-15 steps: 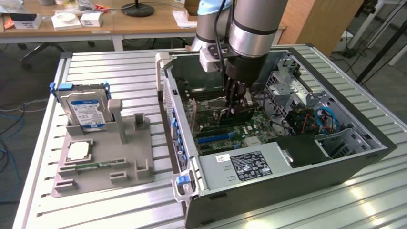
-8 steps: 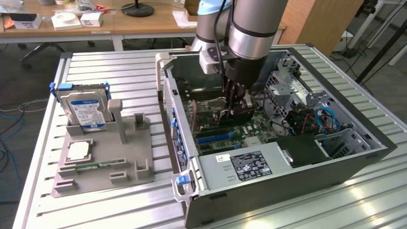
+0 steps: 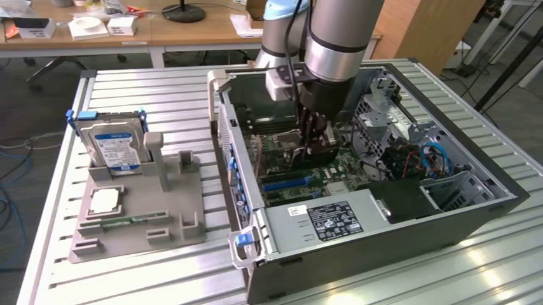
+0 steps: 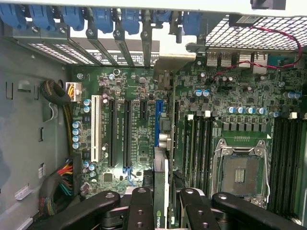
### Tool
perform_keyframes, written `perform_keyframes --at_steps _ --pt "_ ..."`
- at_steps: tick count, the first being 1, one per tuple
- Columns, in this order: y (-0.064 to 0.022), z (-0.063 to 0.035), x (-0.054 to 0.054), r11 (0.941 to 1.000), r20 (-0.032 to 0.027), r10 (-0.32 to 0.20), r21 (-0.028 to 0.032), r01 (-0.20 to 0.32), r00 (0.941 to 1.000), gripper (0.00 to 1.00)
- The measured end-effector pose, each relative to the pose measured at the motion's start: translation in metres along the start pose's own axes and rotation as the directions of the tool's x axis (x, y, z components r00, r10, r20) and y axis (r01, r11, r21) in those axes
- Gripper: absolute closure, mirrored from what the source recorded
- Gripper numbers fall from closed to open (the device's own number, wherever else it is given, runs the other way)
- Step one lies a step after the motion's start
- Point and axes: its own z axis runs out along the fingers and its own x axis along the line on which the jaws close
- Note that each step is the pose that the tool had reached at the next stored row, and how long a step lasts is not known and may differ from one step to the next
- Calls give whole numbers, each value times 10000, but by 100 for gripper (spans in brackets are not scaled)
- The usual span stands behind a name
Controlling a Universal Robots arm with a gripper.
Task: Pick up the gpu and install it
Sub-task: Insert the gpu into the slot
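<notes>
Exterior view: gripper (image 3: 308,147) deep inside open computer case (image 3: 365,264), low over motherboard (image 3: 344,170).
Wrist view: fingers (image 4: 141,206) clamped on gpu (image 4: 161,215), card edge-on, directly above blue slot (image 4: 158,117).

A hard drive (image 3: 114,145) stands upright in a gray fixture (image 3: 165,213).

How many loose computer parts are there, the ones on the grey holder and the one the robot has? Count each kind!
Boxy hard drive with blue-white label: 1
Square silver processor chip: 1
Narrow green memory stick: 1
Thin green-and-black gpu card, held in the black gripper: 1
Total: 4
</notes>
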Motion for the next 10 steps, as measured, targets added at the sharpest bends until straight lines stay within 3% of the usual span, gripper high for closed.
perform_keyframes --at_steps 10 --pt "1 64 1 10000 -1 0 0 0 10000 74"
